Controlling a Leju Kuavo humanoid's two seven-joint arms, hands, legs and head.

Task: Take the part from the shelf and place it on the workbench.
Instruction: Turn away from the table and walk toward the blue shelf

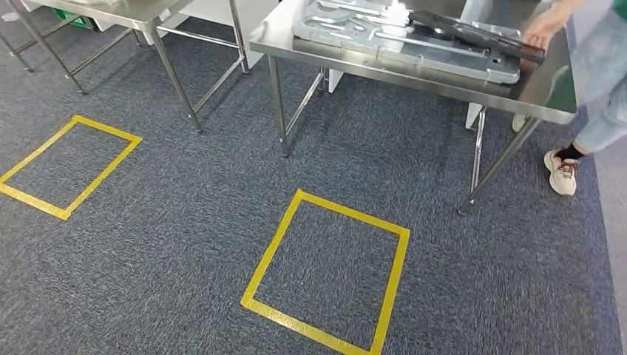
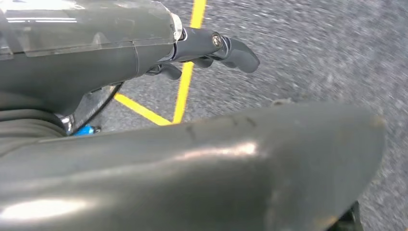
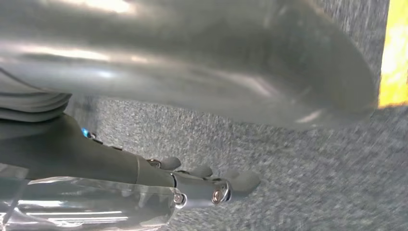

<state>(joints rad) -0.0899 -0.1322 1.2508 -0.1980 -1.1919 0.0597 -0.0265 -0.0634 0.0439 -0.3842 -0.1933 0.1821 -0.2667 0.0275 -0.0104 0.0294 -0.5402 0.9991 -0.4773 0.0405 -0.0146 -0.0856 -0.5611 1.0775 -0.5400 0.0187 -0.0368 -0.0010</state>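
Dark part [image 1: 473,33] laid on steel tabletop [image 1: 551,92], touched by person's hand [image 1: 543,31], left hand [image 2: 211,48] and right hand [image 3: 207,183] empty over carpet [image 1: 185,244], fingers [image 2: 238,53] slightly curled and apart

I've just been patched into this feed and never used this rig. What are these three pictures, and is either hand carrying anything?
The wide picture is the humanoid robot's head camera, looking down at grey carpet with a yellow tape square ahead. Beyond it stands a shiny steel workbench bearing a flat grey metal tray with a long black part on it; a person's hand rests there. The other two pictures come from wrist cameras on hanging arms. The left hand and the right hand hold nothing, their fingers loosely extended over the carpet.
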